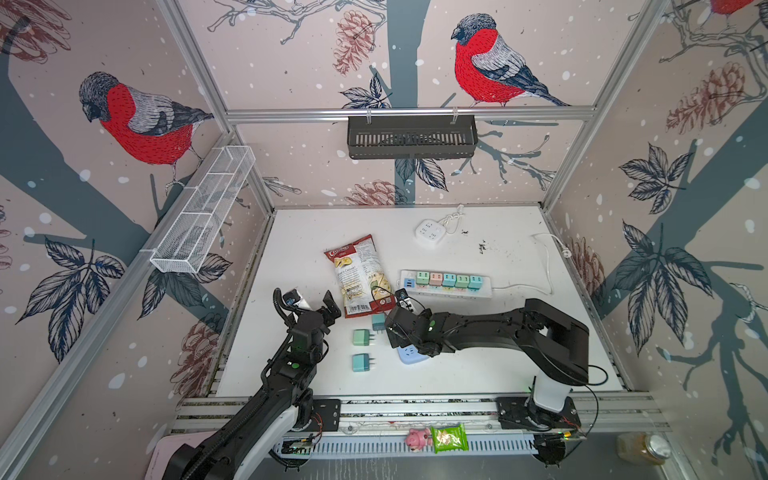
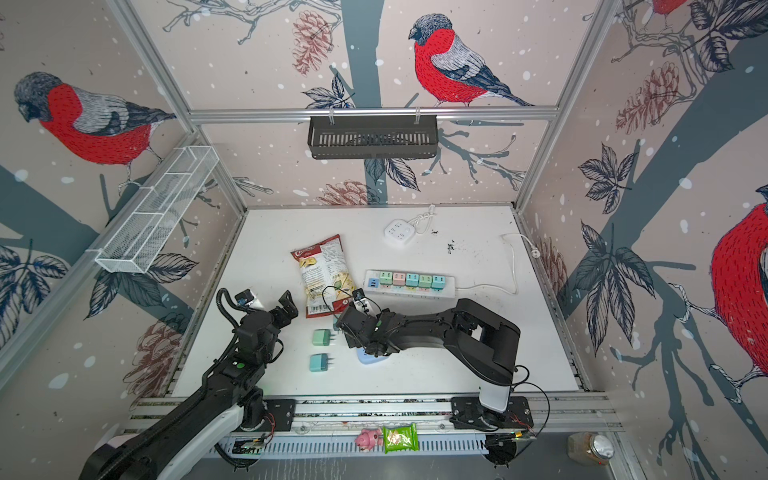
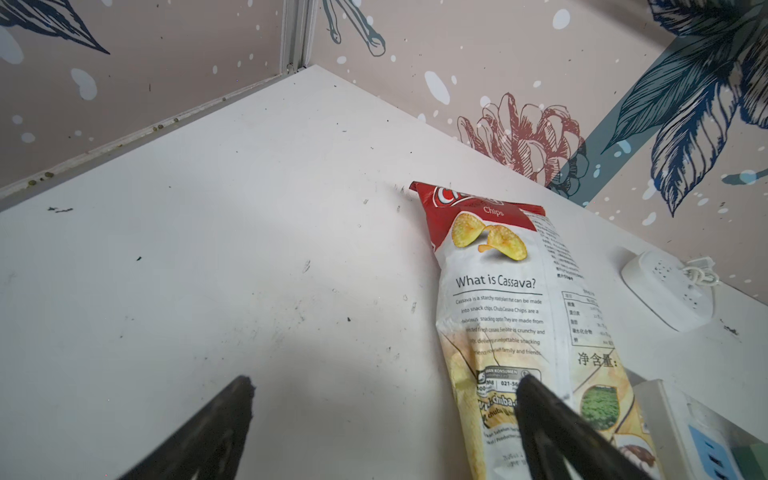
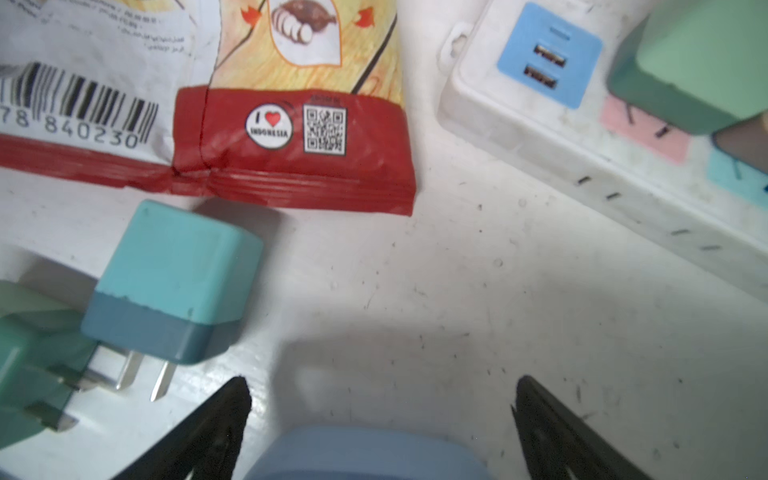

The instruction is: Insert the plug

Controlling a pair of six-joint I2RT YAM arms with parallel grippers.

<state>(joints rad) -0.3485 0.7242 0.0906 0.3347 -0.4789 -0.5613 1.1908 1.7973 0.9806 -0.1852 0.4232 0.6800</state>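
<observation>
Three loose plugs on the white surface (image 1: 299, 249), none in a socket. Nearest the chip bag: a turquoise plug (image 4: 174, 274), flat on its side, two flat prongs bare and pointing away from the bag, body just short of the bag's red bottom seam. Just beside it, on the left claw's side, a mint green plug (image 1: 361, 337), prongs turned toward the right claw. Nearer the front edge of the surface, a second turquoise plug (image 1: 361, 362), lying the same way, apart from the green one.

Right claw (image 4: 383, 392) spread wide, pinching nothing, fingertips (image 4: 237, 411) low over bare surface between the first turquoise plug and the power strip. Between and beneath the fingers, a pale blue adapter (image 1: 405, 358), rounded, resting on the surface, partly hidden under the claw in both top views.

Power strip (image 1: 446, 293) long and white, just beyond the right claw, one end near the bag's corner. Blue USB panel at that end, then five plugs seated in a row: green, pink, turquoise, green, turquoise. White cord (image 1: 550, 266) off the far end, looping away to the right in both top views.

Chip bag (image 1: 359, 276) flat, printed back upward, barcode end toward the loose plugs.

Left claw (image 3: 384, 386) spread too, empty, raised above the surface at the bag's left edge, one fingertip in front of the bag in the wrist view.

Farther back, a white socket cube (image 1: 430, 232) with a knotted lead, well apart from the rest.
</observation>
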